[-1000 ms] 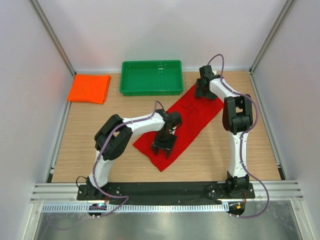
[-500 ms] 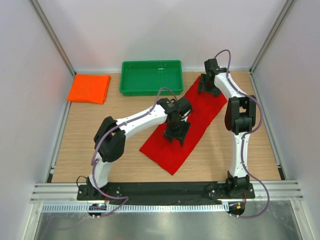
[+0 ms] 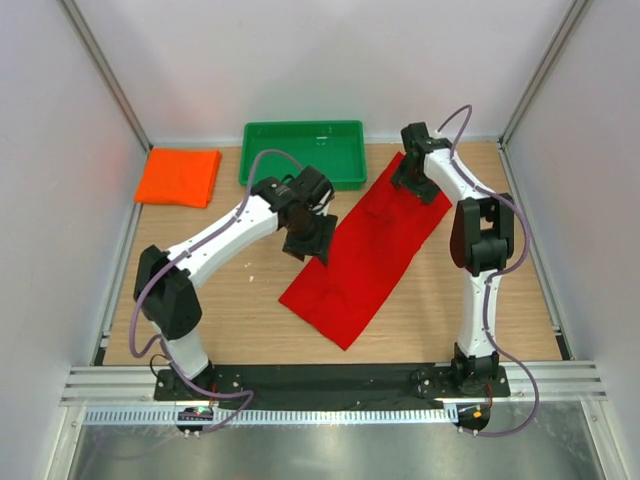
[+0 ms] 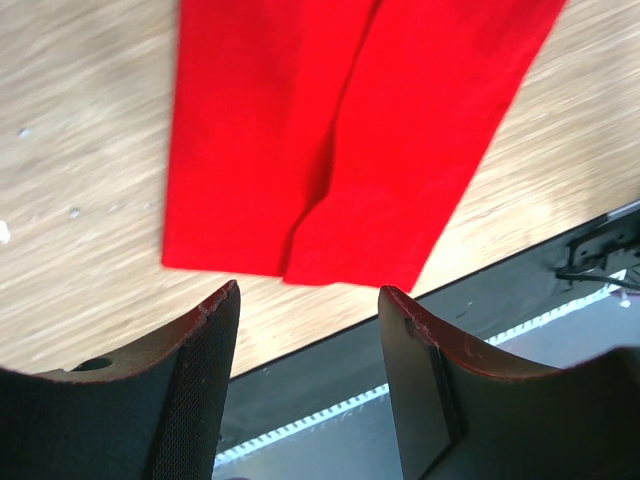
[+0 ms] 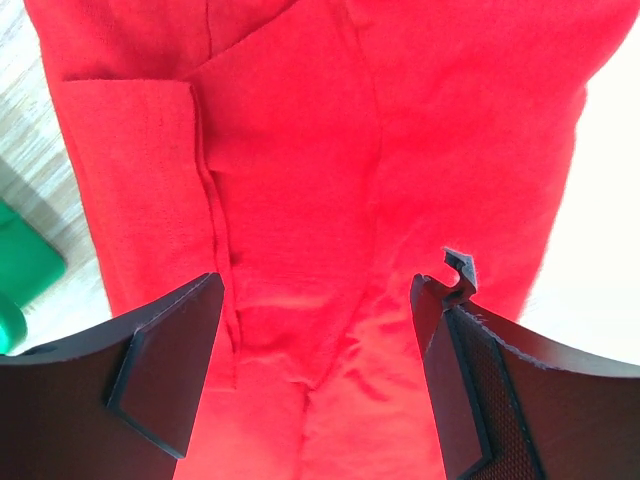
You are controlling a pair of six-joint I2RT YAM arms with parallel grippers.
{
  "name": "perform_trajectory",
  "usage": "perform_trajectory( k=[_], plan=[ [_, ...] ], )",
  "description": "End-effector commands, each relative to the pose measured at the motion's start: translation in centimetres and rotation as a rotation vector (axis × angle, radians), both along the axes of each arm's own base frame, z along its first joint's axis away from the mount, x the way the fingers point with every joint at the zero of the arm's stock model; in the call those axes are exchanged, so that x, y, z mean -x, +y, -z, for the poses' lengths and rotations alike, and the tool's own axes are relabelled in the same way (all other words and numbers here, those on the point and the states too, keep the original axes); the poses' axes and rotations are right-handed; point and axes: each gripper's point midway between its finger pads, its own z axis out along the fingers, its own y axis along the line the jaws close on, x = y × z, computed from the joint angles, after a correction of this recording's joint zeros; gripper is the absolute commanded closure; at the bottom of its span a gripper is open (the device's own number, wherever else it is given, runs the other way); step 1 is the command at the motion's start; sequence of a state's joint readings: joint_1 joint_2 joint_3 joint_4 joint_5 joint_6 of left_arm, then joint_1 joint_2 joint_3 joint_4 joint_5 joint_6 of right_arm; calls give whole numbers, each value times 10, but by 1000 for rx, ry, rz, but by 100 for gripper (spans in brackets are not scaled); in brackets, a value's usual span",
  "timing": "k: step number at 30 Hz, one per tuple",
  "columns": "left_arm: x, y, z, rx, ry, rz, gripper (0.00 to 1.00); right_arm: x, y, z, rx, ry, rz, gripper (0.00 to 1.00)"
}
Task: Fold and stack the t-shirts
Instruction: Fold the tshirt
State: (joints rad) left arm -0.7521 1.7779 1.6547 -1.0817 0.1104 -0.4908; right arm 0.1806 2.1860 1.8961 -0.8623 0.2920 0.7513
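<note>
The red t-shirt (image 3: 370,255) lies as a long folded strip running diagonally across the table middle; it also fills the right wrist view (image 5: 330,170) and shows in the left wrist view (image 4: 330,140). The orange t-shirt (image 3: 178,177) lies folded at the far left. My left gripper (image 3: 310,243) hangs open just off the red strip's left edge, above the table, with nothing between its fingers (image 4: 205,340). My right gripper (image 3: 415,185) stands open over the strip's far end, its jaws spread wide above the sleeve fold, holding nothing.
A green plastic tray (image 3: 302,180) stands at the back centre, just behind the left gripper. Grey walls close in both sides. The black base rail (image 3: 330,380) runs along the near edge.
The left arm has lifted off the red shirt and swung left and back, to beside its edge. The strip's near end has shifted slightly right. The right gripper has opened a little wider.
</note>
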Motion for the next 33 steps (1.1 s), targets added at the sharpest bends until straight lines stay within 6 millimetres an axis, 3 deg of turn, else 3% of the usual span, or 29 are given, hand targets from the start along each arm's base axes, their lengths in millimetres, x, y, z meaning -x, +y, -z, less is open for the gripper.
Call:
perform_trajectory(
  k=[1,6,9,17,19,22,23,24,26,30,33],
  plan=[
    [0,19,-2,15,-28,-2,41,-6,0,10,20,-27,105,17],
    [-5,49,-1,5,-48,-32,41,-20,-10,37,121,-12,9,17],
    [-2,58,-1,-6,-53,-17,41,-40,-11,40,183,-37,-150,17],
    [13,60,5,30,-4,5,41,-64,-28,52,131,-52,-359,20],
    [15,59,7,36,7,18,41,-64,-23,45,120,-68,-429,20],
    [6,55,10,48,5,31,41,-62,-20,16,124,-103,-449,17],
    [3,55,11,45,6,31,41,-62,-24,-6,138,-131,-433,15],
    [-1,51,12,53,14,40,41,-53,-28,-13,145,-102,-414,14],
    [-7,50,15,55,24,43,41,-49,-35,-53,176,-137,-371,13],
    [-19,47,29,48,51,39,42,-17,-35,-92,126,-133,-296,12],
    [-27,53,32,23,42,8,42,10,-24,-86,17,-97,-118,12]
  ],
)
